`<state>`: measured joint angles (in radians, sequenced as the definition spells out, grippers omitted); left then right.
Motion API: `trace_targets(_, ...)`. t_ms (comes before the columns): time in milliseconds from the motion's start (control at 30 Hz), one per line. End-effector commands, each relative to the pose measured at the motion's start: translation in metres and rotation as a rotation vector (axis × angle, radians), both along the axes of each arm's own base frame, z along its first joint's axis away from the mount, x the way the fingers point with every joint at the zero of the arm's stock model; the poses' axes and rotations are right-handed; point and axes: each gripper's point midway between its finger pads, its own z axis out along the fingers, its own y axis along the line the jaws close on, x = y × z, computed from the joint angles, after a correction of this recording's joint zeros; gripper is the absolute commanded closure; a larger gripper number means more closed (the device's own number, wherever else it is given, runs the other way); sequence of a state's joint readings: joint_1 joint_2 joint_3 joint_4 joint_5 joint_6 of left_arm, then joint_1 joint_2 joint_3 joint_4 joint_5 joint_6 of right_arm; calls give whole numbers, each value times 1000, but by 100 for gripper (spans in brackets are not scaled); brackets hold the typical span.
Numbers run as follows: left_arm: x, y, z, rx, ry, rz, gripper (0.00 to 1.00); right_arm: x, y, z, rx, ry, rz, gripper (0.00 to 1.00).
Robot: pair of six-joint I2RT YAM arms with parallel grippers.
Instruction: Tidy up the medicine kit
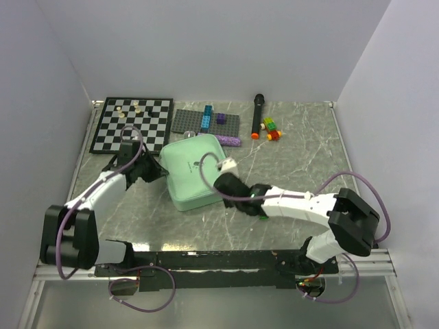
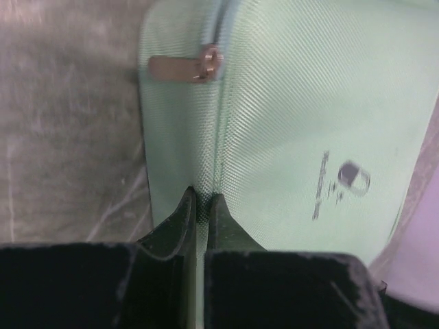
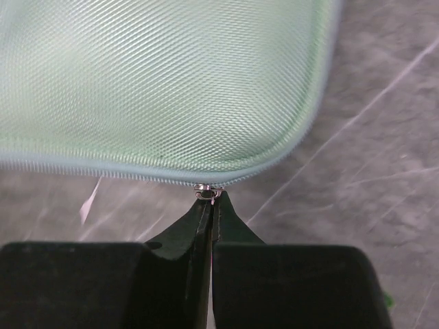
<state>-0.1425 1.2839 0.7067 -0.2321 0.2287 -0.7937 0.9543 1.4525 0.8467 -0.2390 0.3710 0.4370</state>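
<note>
The medicine kit (image 1: 195, 175) is a mint-green zip case lying closed on the table, with its dark pill logo (image 2: 351, 178) facing up. My left gripper (image 1: 154, 168) is at the kit's left side. Its jaws are shut, and their tips (image 2: 202, 199) rest against the zip seam of the kit (image 2: 288, 103). A zipper tab (image 2: 182, 68) lies farther along that seam. My right gripper (image 1: 223, 181) is at the near right edge of the kit (image 3: 158, 82), just before its rounded corner. That gripper (image 3: 214, 200) is shut on the zipper pull, right below the metal slider (image 3: 209, 191).
A black-and-white chessboard (image 1: 132, 123) with a few pieces lies at the back left. Behind the kit is a grey studded plate (image 1: 192, 122) carrying blue bricks (image 1: 207, 118) and a purple one (image 1: 221, 118). A black microphone (image 1: 258, 115) and a small coloured brick model (image 1: 271, 128) lie at the back right.
</note>
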Motion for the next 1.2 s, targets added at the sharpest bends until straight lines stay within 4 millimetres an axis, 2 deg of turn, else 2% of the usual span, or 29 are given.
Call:
trace_targets(0, 43, 31, 10, 163, -60, 42, 99, -37, -16, 0, -220, -58, 39, 100)
trace_targets(133, 68, 31, 13, 164, -75, 59, 99, -58, 13, -4, -229, -51, 127, 100)
trace_targets(200, 75, 34, 21, 159, -83, 86, 88, -65, 29, -4, -236, -53, 174, 100)
trace_targets(267, 73, 37, 40, 160, -117, 106, 65, -65, 39, -2, -245, -61, 188, 100)
trace_targets(400, 45, 40, 84, 136, -219, 128, 37, -65, 49, 2, -224, -67, 218, 100)
trace_targets(433, 35, 37, 86, 117, -223, 118, 30, -64, 50, 4, -218, -71, 222, 100)
trace_targets(500, 14, 25, 90, 65, -243, 85, 23, -64, 53, 8, -214, -71, 231, 100)
trace_targets(600, -12, 3, 69, 24, -214, 32, 19, -64, 56, 10, -206, -73, 239, 100)
trace_targets(700, -28, -18, 43, 38, -171, -30, 19, -64, 58, 11, -204, -71, 246, 100)
trace_targets(767, -34, -25, 27, 60, -129, -63, 20, -64, 58, 11, -206, -69, 250, 100)
trace_targets(833, -37, -25, 13, 87, -93, -77, 23, -64, 57, 10, -211, -68, 252, 100)
trace_targets(1000, -40, -11, -13, 197, -3, -77, 33, -65, 50, 10, -225, -66, 245, 100)
trace_targets(1067, -41, -9, -21, 228, 25, -90, 45, -66, 45, 9, -227, -62, 241, 100)
trace_targets(1167, -39, -1, -30, 272, 46, -79, 76, -68, 31, 4, -238, -55, 230, 100)
